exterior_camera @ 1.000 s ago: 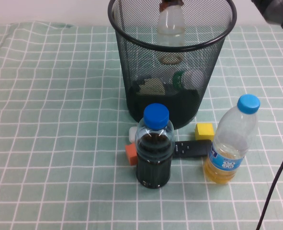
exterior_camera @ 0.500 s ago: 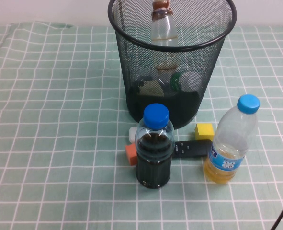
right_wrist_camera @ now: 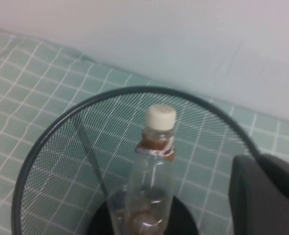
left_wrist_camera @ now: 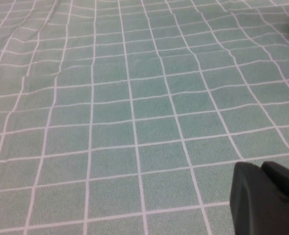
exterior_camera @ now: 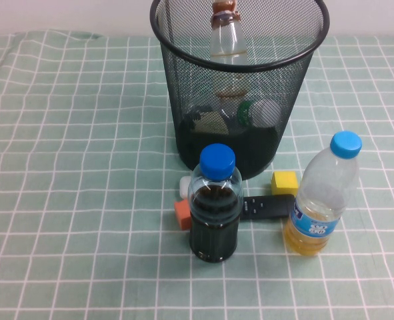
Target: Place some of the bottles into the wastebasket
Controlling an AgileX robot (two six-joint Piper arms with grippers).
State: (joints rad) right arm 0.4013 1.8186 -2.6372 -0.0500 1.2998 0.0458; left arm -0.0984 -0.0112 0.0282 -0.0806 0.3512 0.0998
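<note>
1. Starting from the right pincer (right_wrist_camera: 266, 193), we see only a dark bulk at the lower right of its wrist view, above and to one side of the wastebasket (right_wrist_camera: 46, 147); whether its fingers are apart or together we cannot tell, and it holds nothing we can see.
2. Our left pincer (left_wrist_camera: 266, 200) shows as a dark shape at the lower right of its wrist view, over bare checked surface (left_wrist_camera: 134, 98) well apart from the bottles; here too we cannot tell how the fingers stand. Neither pincer appears in the high view.
3. The smaller bottle (exterior_camera: 225, 37), with cream cap and brown neck band, stands upright inside the wastebasket (exterior_camera: 183, 100) at the top centre of the high view, its cap level with the rim.
4. The squarish bottle (exterior_camera: 260, 112), with white cap and green neck label, lies on its side at the basket's bottom.
5. We judge both bottles empty, so light, thin-walled and slippery; a firm squeeze would buckle them. The stiffer neck under the cap looks the best hold.
6. Below the basket, in the lower centre of the high view, stand the dark-liquid bottle (exterior_camera: 214, 207) and the yellow-liquid bottle (exterior_camera: 320, 200).
</note>
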